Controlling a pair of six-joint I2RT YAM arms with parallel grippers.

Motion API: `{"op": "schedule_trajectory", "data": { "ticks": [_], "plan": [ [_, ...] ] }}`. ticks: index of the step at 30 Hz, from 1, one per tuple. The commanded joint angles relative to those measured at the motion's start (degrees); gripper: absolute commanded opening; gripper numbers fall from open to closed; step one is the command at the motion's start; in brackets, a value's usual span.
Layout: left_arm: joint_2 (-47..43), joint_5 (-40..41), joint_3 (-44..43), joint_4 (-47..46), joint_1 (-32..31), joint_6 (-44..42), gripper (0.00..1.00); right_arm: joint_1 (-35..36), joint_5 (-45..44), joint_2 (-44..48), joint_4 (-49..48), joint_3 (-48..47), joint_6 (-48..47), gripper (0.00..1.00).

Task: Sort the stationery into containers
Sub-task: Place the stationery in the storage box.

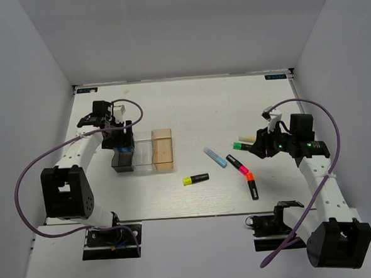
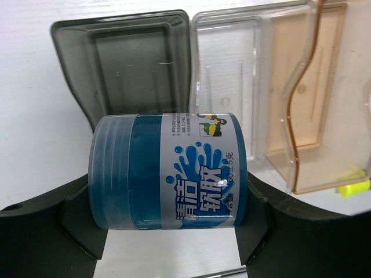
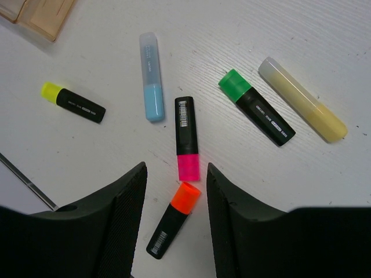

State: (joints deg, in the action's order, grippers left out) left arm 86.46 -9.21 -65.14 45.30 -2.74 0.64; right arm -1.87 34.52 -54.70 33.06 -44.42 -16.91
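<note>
My left gripper (image 2: 168,219) is shut on a blue jar with a blue-white label (image 2: 168,174), held sideways just in front of the dark grey tray (image 2: 139,63). The clear tray (image 2: 226,81) and tan tray (image 2: 307,98) adjoin it on the right. My right gripper (image 3: 177,185) stands open above the table, and the orange highlighter (image 3: 174,220) lies on the table between its fingers. Beyond it lie the pink (image 3: 187,139), green (image 3: 257,107) and yellow (image 3: 73,102) highlighters and the light-blue marker (image 3: 151,76).
A pale yellow marker (image 3: 302,99) lies beside the green highlighter. In the top view the three trays (image 1: 144,155) sit left of centre, the left gripper (image 1: 121,143) over them, the right gripper (image 1: 261,144) by the pens (image 1: 237,164). White walls enclose the table.
</note>
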Motion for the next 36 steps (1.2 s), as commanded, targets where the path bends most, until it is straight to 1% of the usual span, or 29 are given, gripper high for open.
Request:
{"op": "schedule_trajectory", "data": {
  "ticks": [1,11,19,28,30,31,33,34,35,36],
  "plan": [
    [-0.94,3.23,0.37,-2.85,0.02,-2.23,0.00,-0.15,0.90,-0.06,-0.45,-1.11,-0.67,0.49],
    [1.26,5.08,1.24,-3.90,-0.07,-1.61,0.00,-0.15,0.81,-0.15,-0.36,-1.10,-0.76,0.51],
    [1.08,7.80,2.92,-5.31,-0.07,-1.08,0.00,-0.15,0.90,-0.32,-0.28,-1.10,-0.85,0.52],
    [1.87,7.89,3.18,-5.48,-0.51,-1.08,0.00,-0.15,0.90,-0.15,-0.28,-1.10,-0.67,0.53],
    [1.87,8.07,3.36,-5.66,-0.68,-1.17,0.01,-0.24,0.72,-0.15,-0.28,-1.10,-0.76,0.53],
    [1.87,8.07,3.53,-5.66,-0.60,-1.09,0.05,-0.15,0.81,-0.23,-0.19,-1.19,-0.67,0.53],
    [2.14,8.33,3.80,-5.75,-0.86,-1.08,0.09,-0.15,0.81,-0.15,-0.27,-1.10,-0.76,0.55],
    [2.40,8.51,3.71,-5.75,-0.86,-1.00,0.13,-0.24,0.90,-0.15,-0.19,-1.10,-0.67,0.55],
    [2.40,8.51,3.71,-5.75,-0.86,-1.26,0.15,-0.24,0.90,-0.15,-0.27,-1.10,-0.67,0.55],
    [2.49,8.68,3.62,-5.66,-1.03,0.74,0.18,-0.15,0.81,-0.15,-0.01,-1.10,-0.67,0.55]
  ]
}}
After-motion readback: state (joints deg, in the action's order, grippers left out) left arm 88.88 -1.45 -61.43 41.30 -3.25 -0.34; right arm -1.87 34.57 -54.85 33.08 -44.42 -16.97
